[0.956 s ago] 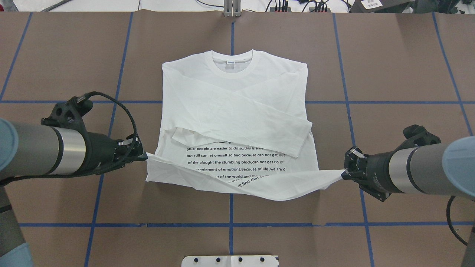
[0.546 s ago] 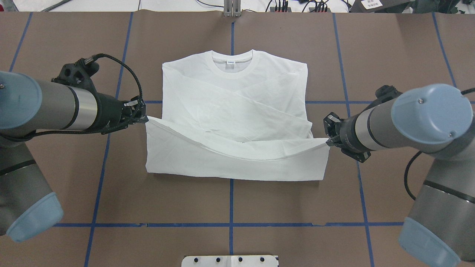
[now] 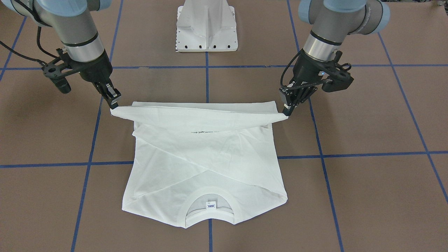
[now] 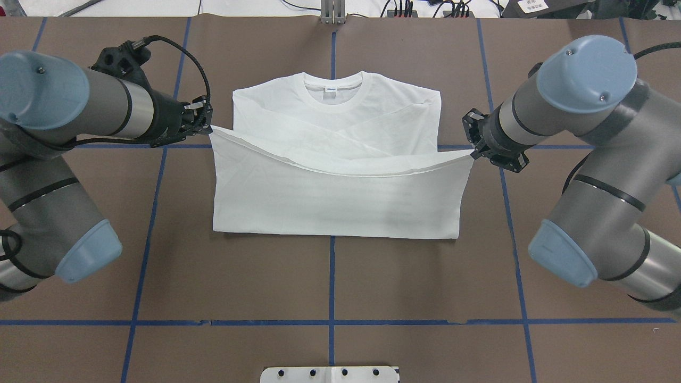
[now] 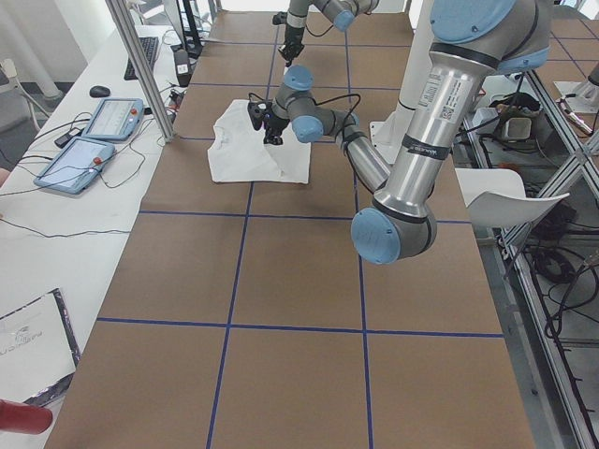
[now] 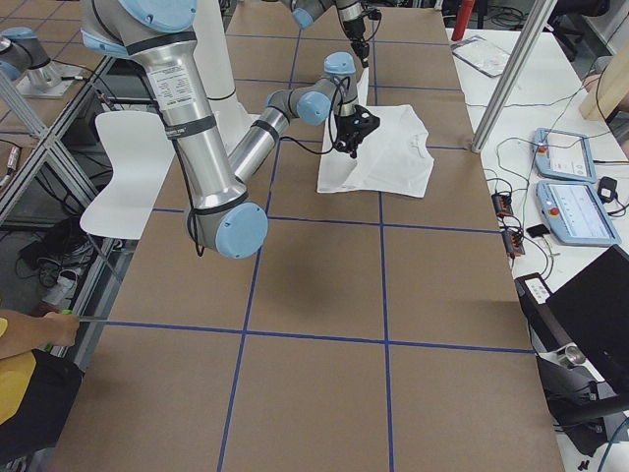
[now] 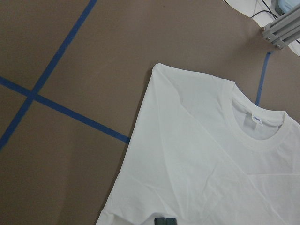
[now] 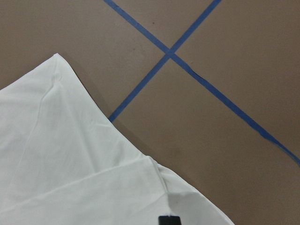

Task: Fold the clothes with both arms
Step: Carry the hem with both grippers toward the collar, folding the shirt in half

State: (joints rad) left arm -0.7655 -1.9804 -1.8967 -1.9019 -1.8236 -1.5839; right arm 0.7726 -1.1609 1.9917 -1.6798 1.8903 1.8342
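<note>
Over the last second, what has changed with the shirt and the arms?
The left end effector and right end effector carried the shirt's bottom hem away from the robot toward the collar, folding the lower half over. Both stayed shut on its corners; the collar end lay still.

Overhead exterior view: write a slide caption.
Left gripper and right gripper hold the white long-sleeved T-shirt by its hem corners, mid-fold.

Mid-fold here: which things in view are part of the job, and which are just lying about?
In the job: white T-shirt, left pincer, right pincer, each shut on a hem corner.
Lying about: white pedestal, blue-edged tablet, keyboard.
</note>
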